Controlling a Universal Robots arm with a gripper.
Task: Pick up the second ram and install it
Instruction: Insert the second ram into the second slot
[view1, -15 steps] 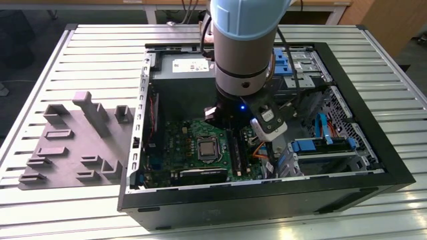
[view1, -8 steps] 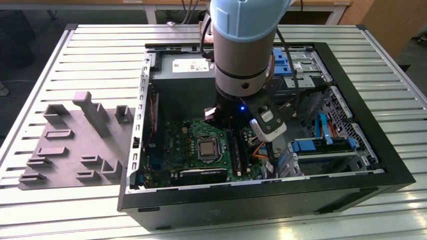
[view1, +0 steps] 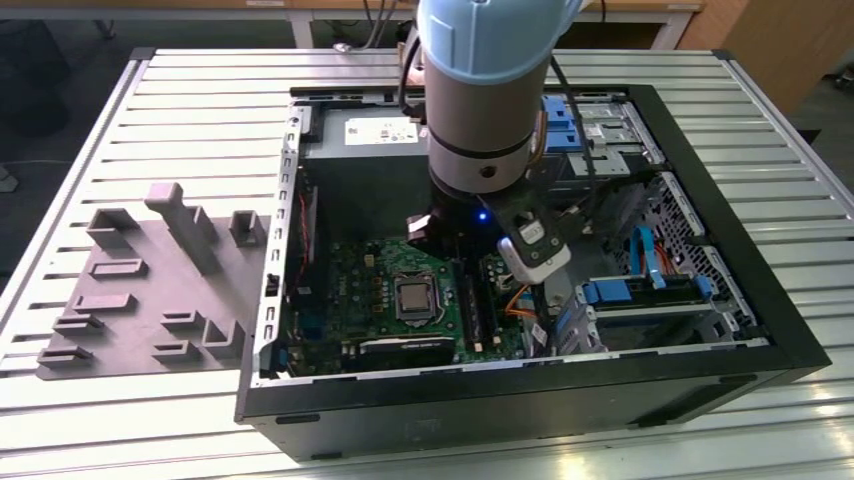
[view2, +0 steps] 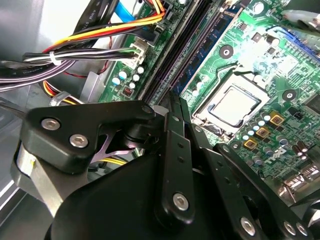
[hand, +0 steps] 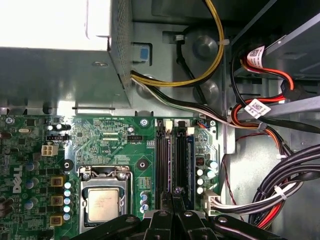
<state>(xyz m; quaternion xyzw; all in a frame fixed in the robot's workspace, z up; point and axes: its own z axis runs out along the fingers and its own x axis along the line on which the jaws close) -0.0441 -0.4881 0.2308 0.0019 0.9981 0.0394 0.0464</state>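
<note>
My gripper (view1: 447, 243) hangs inside the open computer case (view1: 747, 330), low over the green motherboard (view1: 367, 270). In both wrist views its black fingers (hand: 170, 200) are pressed together, with nothing visible between them. The tips (view2: 172, 100) sit right over the row of long memory slots (hand: 174, 150). A dark narrow stick, the ram (view1: 470, 292), stands in a slot beside the processor socket (view1: 416, 297). I cannot tell whether the fingertips touch it.
A grey holder tray (view1: 140, 290) with upright blocks lies on the slatted table at the exterior view's left. Bundled cables (hand: 270, 190) and drive bays (view1: 641, 295) crowd the case beside the slots. The power supply (hand: 55, 55) fills the far end.
</note>
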